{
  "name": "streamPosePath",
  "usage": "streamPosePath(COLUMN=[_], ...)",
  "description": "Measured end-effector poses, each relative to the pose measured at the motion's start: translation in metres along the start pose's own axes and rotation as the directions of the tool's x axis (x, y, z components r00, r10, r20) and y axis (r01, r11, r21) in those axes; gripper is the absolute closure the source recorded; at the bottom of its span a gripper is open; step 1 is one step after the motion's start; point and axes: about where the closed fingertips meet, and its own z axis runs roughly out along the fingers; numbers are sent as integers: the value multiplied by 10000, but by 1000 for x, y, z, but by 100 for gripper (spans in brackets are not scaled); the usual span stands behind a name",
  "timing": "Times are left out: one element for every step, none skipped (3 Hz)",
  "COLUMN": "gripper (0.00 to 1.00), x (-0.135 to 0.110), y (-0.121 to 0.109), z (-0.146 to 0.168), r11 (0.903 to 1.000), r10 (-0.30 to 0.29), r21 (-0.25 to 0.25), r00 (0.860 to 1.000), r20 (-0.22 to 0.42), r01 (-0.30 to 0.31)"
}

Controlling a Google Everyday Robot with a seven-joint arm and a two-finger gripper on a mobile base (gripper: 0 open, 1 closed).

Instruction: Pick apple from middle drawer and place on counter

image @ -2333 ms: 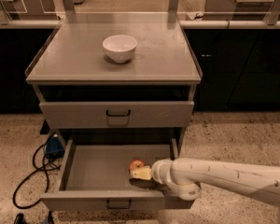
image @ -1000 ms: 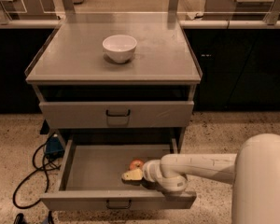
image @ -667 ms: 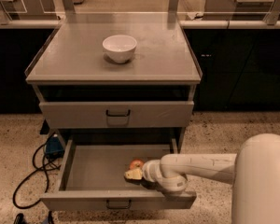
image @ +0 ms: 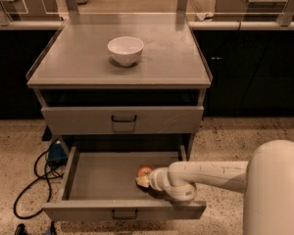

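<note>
Lying inside the middle drawer (image: 98,177), round apple (image: 145,171), red side up, pincer (image: 142,181) seemingly against it, grip indiscernible.

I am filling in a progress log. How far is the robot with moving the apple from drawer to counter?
Done: the middle drawer is pulled open. In hand: the gripper is inside it, right beside the apple, which seems to rest on the drawer floor. Left: lift the apple and set it on the counter, where a white bowl stands.
</note>
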Motion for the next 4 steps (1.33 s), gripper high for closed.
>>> streamPosePath(gripper=[89, 100, 100, 100], x=[2, -8, -24, -71], y=[4, 33, 65, 86], z=[-12, -49, -106, -171], r11=[9989, 9903, 9789, 9741], r10=[51, 172, -225, -949], r21=[472, 1381, 2025, 2117], r00=[10000, 9996, 9994, 9935], r20=[-29, -221, -260, 634], r01=[-50, -139, 273, 795])
